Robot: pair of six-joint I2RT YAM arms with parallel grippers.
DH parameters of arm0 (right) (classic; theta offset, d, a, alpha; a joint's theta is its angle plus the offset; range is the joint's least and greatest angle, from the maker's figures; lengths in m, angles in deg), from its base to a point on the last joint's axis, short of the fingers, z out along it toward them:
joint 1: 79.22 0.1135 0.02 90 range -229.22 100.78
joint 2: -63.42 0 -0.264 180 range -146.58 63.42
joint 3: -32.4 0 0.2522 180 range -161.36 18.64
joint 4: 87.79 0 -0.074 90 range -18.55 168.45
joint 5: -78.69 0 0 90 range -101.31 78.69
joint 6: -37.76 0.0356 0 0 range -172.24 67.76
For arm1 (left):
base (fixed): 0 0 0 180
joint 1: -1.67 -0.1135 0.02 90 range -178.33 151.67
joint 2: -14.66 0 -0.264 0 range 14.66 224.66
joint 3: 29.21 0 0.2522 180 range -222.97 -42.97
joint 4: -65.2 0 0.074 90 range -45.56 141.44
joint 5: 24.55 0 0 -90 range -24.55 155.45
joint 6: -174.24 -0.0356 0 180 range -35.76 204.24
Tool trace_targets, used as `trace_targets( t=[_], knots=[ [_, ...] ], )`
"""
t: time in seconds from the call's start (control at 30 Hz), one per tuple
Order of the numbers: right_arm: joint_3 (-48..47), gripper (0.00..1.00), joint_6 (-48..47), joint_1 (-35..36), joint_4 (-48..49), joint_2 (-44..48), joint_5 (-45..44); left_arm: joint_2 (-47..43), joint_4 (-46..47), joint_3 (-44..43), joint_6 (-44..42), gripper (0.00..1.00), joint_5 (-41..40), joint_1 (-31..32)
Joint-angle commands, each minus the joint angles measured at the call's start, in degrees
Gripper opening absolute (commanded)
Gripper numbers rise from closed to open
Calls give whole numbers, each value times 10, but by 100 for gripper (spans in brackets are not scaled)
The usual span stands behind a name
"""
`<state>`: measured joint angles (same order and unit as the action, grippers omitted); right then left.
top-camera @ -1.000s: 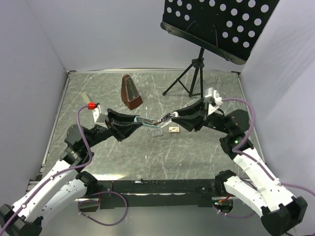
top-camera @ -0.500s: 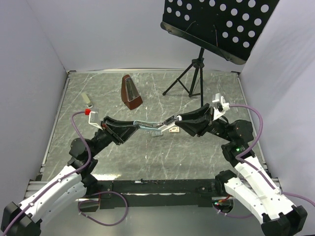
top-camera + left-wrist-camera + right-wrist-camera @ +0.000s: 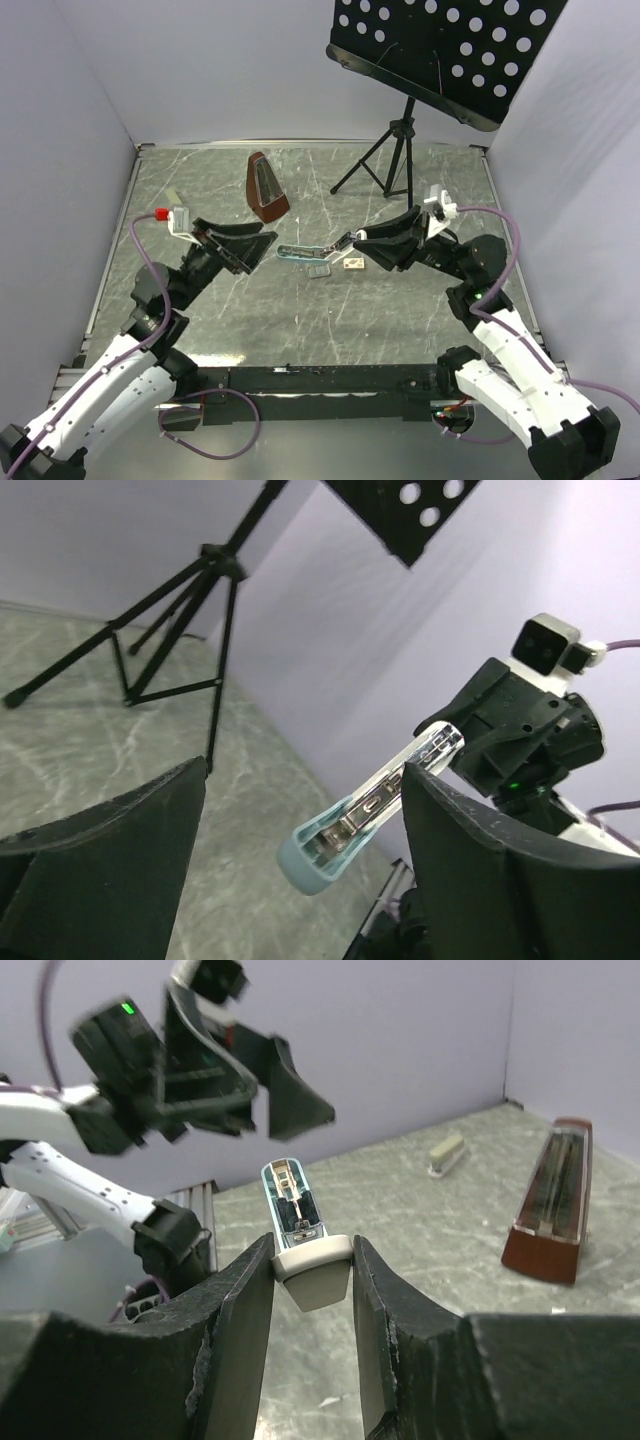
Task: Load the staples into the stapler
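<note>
Two grippers, both mine. My left gripper has its jaws spread wide, just short of the stapler's blue tip. My right gripper pinches the stapler's other end, holding it above the table. The staples box lies just under it.

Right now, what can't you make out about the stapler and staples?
Any staples inside the stapler: too small to tell in any view.
The staple box contents: overhead view too small; absent from both wrist views.
</note>
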<state>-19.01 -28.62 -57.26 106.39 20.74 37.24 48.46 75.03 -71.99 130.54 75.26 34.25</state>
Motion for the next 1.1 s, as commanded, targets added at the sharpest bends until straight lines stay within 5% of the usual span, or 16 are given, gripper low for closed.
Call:
trace_targets(
  t=[0.0,0.4,0.57,0.77,1.07],
  knots=[
    [-29,0,-34,-2,16,-19,1,17,-132,-76,-55,84,-37,-1],
    [-34,0,-44,0,13,-82,44,181,-352,-267,-371,79,190,11],
    [-34,0,-47,3,7,-86,51,227,-396,-294,-501,67,269,34],
    [-32,0,-51,10,4,-84,55,267,-426,-315,-596,59,320,55],
    [-25,0,-49,15,17,-82,57,314,-420,-341,-616,47,330,65]
  ],
)
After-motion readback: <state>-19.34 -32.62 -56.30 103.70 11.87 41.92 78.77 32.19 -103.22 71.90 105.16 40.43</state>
